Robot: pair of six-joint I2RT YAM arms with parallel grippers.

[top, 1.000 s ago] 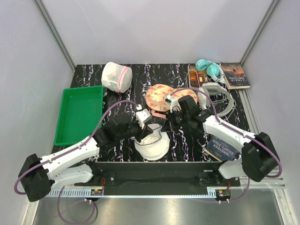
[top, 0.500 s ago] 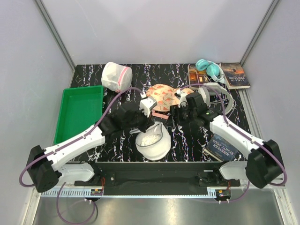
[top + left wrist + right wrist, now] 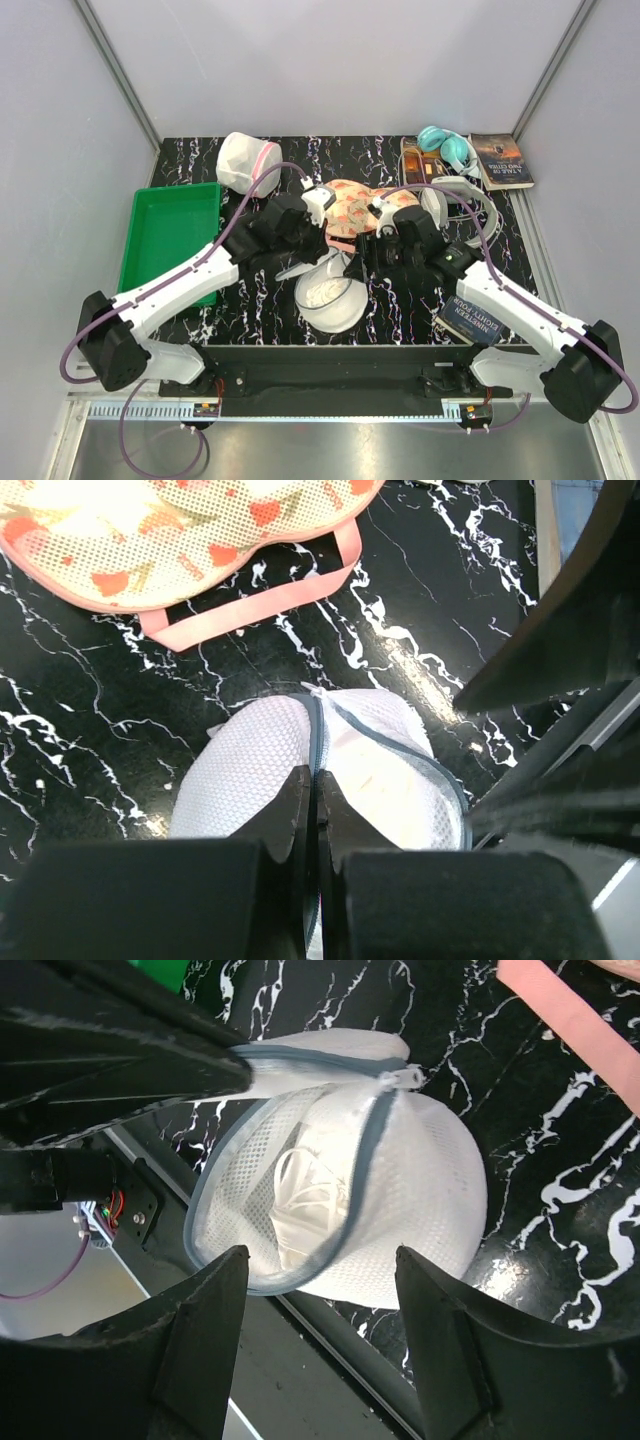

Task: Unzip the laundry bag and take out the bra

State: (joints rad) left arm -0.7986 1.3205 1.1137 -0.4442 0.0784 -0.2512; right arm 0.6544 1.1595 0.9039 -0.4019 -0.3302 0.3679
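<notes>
Risking a drag of the whole laundry bag point(image 3: 330, 300) over the table point(image 3: 340, 160) and off its near edge, close to which lying between the two arms, pinched at one rim only and pinned down by nothing else. Possibly knocking the floral two-cup item point(image 3: 350, 205) just beyond the bag, though lying apart from it. Judging the mouth likely to fold shut on any slackening of that pinch. Keeping the bra point(image 3: 300, 1200) inside the bag, showing as bunched white cloth through the gap. Probably snagging mesh instead of cloth on a shallow reach, or hauling bag and garment up together on a deep one. Catching fabric on the grey zip band point(image 3: 372, 1150) also looking possible, with the zip parted only part of the way round and the slider point(image 3: 400, 1078) sitting at the far end of the opening.

Clamping the left claw point(image 3: 315, 780) fully closed on the zip band at the bag's rim, pads pressed together with the band between. Spreading the right claw point(image 3: 320, 1260) wide over the opened bag, gripping nothing. Touching the mesh or hanging just clear: impossible to tell.
</notes>
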